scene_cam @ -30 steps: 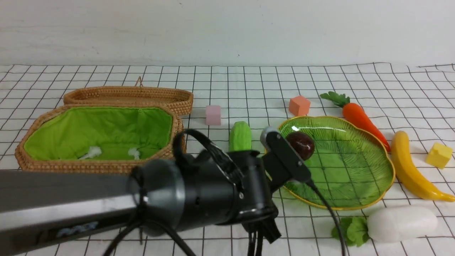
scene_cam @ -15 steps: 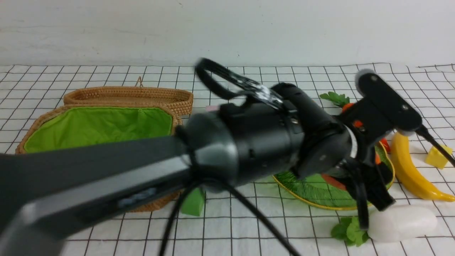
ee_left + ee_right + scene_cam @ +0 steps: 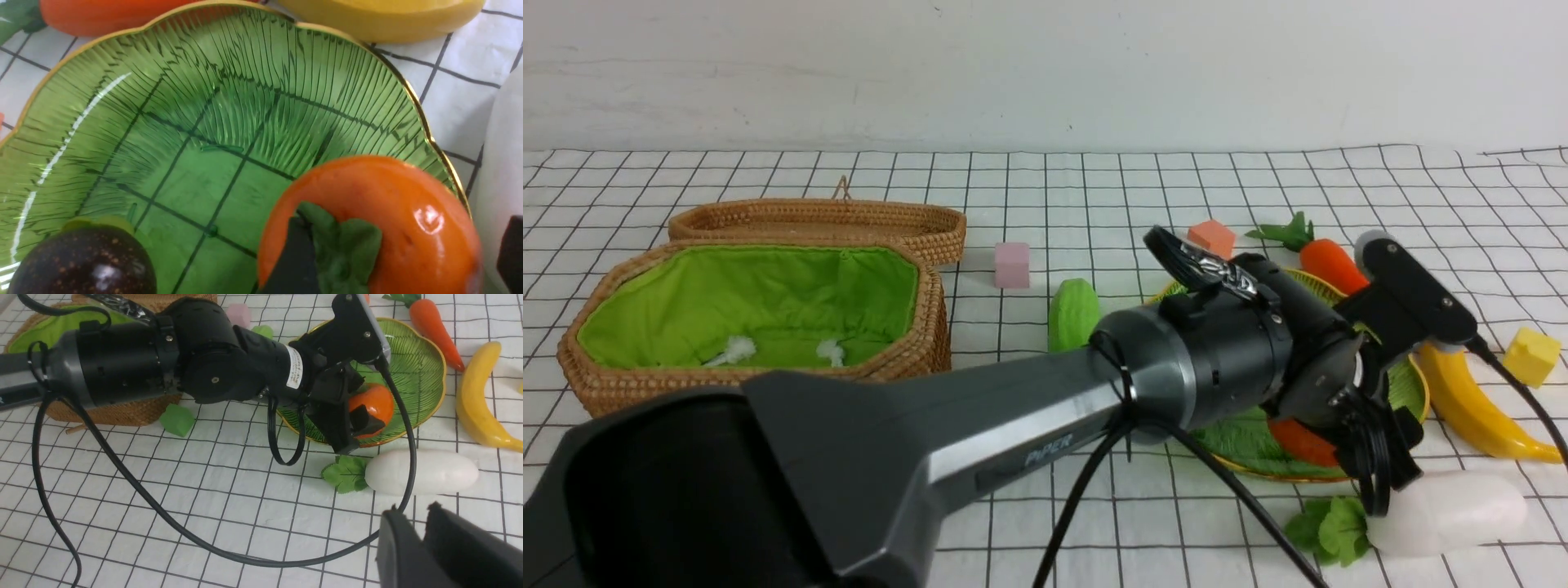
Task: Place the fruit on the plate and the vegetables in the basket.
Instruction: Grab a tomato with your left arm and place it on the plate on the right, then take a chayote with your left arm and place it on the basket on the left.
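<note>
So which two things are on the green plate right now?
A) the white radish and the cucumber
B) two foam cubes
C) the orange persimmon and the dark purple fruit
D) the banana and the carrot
C: the left wrist view shows the persimmon and the dark purple fruit inside the rim of the plate, while the banana lies outside it.

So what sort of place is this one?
Probably a staged robot-practice tabletop, not a real kitchen: a white grid-print cloth, a bare white wall behind, and toy produce such as the radish and banana.
</note>
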`<state>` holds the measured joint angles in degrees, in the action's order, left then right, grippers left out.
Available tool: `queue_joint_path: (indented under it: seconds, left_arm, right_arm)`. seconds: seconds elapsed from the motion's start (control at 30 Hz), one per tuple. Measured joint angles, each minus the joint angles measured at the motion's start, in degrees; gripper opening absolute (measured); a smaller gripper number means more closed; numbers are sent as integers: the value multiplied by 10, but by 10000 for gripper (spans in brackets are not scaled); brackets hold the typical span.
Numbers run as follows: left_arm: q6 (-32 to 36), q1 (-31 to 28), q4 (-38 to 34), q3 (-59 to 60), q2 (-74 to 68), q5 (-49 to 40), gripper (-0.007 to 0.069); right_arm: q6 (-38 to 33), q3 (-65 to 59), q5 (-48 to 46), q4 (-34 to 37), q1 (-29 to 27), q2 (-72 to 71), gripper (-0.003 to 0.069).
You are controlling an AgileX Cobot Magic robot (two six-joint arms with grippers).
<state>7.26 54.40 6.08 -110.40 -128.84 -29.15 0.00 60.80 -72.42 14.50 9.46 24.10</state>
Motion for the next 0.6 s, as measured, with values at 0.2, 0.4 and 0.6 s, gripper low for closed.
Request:
queue_joint_path:
  seconds: [0.2, 0.4, 0.6]
  left_arm:
    - [-10, 0, -13, 0, 53, -88, 657]
    - [-73, -15, -12, -2, 157, -241, 393]
    - [-125, -96, -16, -5, 191, -329, 0]
  right_arm:
    - [-11, 0, 0, 3, 0, 0, 127]
    - [-30, 0, 7, 18, 0, 0, 130]
    - [-106, 0, 57, 106, 0, 0, 130]
